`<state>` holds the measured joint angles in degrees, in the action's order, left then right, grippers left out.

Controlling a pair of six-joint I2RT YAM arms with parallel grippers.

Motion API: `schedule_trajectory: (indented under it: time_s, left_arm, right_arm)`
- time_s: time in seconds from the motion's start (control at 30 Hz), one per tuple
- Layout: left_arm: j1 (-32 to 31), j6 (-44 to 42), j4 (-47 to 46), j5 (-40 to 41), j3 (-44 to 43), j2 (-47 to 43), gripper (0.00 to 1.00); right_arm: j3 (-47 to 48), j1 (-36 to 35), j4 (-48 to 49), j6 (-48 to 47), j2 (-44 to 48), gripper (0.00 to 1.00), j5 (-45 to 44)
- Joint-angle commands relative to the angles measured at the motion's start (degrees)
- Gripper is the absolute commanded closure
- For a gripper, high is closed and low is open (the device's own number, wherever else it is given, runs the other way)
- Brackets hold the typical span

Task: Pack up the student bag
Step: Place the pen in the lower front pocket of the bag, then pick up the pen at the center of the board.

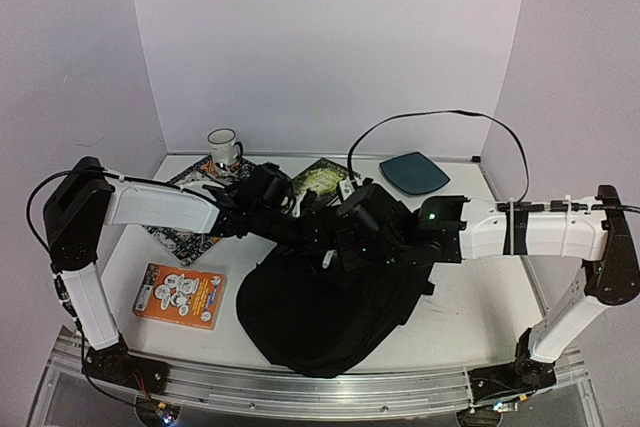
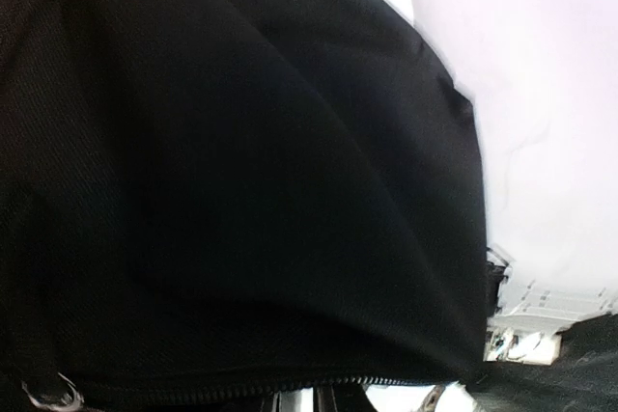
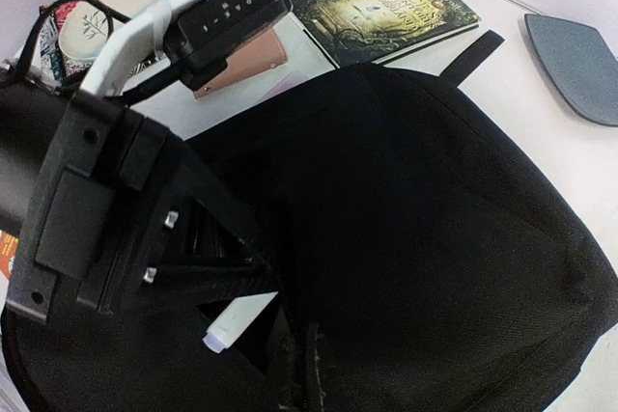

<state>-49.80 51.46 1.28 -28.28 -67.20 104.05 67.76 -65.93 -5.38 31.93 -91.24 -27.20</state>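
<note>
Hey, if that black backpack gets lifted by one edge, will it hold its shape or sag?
It will likely sag: the black backpack lies slumped and creased, so the fabric looks floppy. Its mouth probably won't stay open unaided, since the cloth folds loosely in the right wrist view. Pushed, it would probably bunch up rather than slide.

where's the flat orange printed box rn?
Top view: flat orange printed box lies at the near-left of the white table, left of the floppy black fabric backpack, apart from it.
</note>
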Motion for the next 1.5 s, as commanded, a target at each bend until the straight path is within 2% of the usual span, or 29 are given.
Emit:
schedule_trajectory:
  time_s: [0.0,0.23,0.57,0.7,0.93,1.17,1.23,1.37,1.47]
  left_arm:
    - [0.3,8.8,-10.3,4.9,-1.1,0.6,1.00]
    - [-0.2,14.1,-11.6,8.0,-2.6,2.8,0.97]
    - [-2.9,18.6,-17.4,9.9,-2.3,3.9,0.71]
    - [-3.1,18.1,-17.6,9.3,-1.6,3.4,0.65]
    - [-3.0,13.5,-17.5,10.1,2.7,-1.4,0.60]
    - [-2.9,5.7,-16.5,13.0,10.1,-10.2,0.51]
    - [-2.8,2.6,-13.0,15.8,10.9,-13.1,0.48]
    - [-2.7,-5.2,0.7,24.2,6.5,-15.3,0.45]
    - [-1.8,-9.3,6.1,27.6,4.7,-15.8,0.44]
  right_arm:
    - [-0.7,-1.1,2.2,1.6,3.3,1.00,2.0]
    - [-0.8,-1.7,3.1,1.9,3.3,1.00,2.9]
    - [0.0,-1.8,3.9,1.3,2.8,1.00,2.6]
    - [-0.5,-1.8,3.8,1.2,3.3,1.00,1.3]
    - [-1.4,-1.7,2.1,1.3,4.3,1.00,-2.0]
    - [-4.1,-1.7,-2.5,2.7,6.9,1.00,-3.6]
    - [-5.2,-1.7,-4.2,3.6,8.2,1.00,-4.2]
    - [-6.9,-1.7,-7.4,5.1,10.6,1.00,-5.5]
    - [-7.4,-1.7,-9.9,5.9,12.3,1.00,-6.6]
